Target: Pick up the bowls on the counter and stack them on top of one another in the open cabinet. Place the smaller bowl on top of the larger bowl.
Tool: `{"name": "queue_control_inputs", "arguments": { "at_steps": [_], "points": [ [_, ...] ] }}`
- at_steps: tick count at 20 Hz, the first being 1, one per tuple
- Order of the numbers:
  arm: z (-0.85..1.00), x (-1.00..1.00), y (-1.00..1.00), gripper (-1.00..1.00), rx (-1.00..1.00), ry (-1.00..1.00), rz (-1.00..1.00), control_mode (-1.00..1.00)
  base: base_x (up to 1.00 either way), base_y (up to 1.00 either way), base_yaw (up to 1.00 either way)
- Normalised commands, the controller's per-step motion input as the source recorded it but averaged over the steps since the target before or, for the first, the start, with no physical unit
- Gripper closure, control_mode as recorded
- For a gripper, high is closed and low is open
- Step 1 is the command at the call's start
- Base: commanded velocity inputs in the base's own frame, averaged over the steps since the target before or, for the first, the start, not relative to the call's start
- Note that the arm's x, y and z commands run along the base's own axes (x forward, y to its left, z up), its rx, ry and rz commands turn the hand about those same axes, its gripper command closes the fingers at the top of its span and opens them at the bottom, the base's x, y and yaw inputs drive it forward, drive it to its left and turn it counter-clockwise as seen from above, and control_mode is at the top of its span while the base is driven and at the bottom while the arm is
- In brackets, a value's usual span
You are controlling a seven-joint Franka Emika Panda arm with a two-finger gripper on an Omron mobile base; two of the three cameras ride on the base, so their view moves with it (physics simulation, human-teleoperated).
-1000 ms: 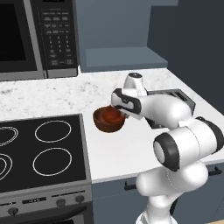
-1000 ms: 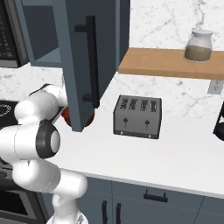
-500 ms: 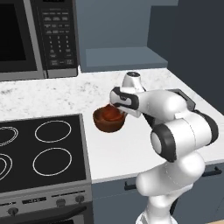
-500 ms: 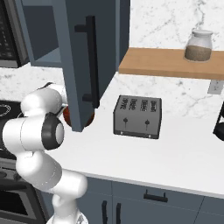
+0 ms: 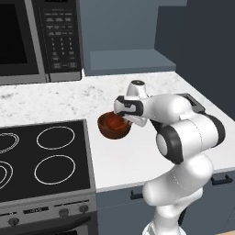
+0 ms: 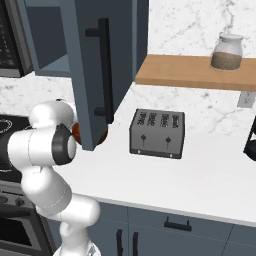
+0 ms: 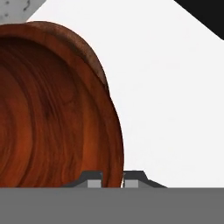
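Both base views look forward and down from behind the arm, sharing the counter (image 5: 137, 158). The hand view sits very close over the bowl (image 7: 52, 109).

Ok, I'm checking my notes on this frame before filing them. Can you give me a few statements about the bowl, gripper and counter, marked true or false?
1. The gripper is shut on the bowl's rim. True.
2. The bowl sits inside the cabinet. False: it is low over the counter, beside the stovetop.
3. The toaster stands on the counter. True.
4. The jar stands on the stovetop. False: it is on the wooden shelf.
5. The bowl is upside down. False: its glossy reddish inside faces up.
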Motion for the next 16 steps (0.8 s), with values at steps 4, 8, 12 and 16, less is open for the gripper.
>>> {"name": "queue_control_inputs", "arguments": {
  "at_steps": [4,8,12,16],
  "points": [
    [0.00,0.16,0.03,1.00,0.00,0.00,0.00,-1.00,0.00,0.00,0.00],
    [0.00,0.25,0.12,1.00,0.00,0.00,0.00,-1.00,0.00,0.00,0.00],
    [-0.03,0.24,0.10,1.00,0.00,0.00,0.00,-1.00,0.00,0.00,0.00],
    [-0.17,0.18,0.02,1.00,0.00,0.00,0.00,-1.00,0.00,0.00,0.00]
  ]
}}
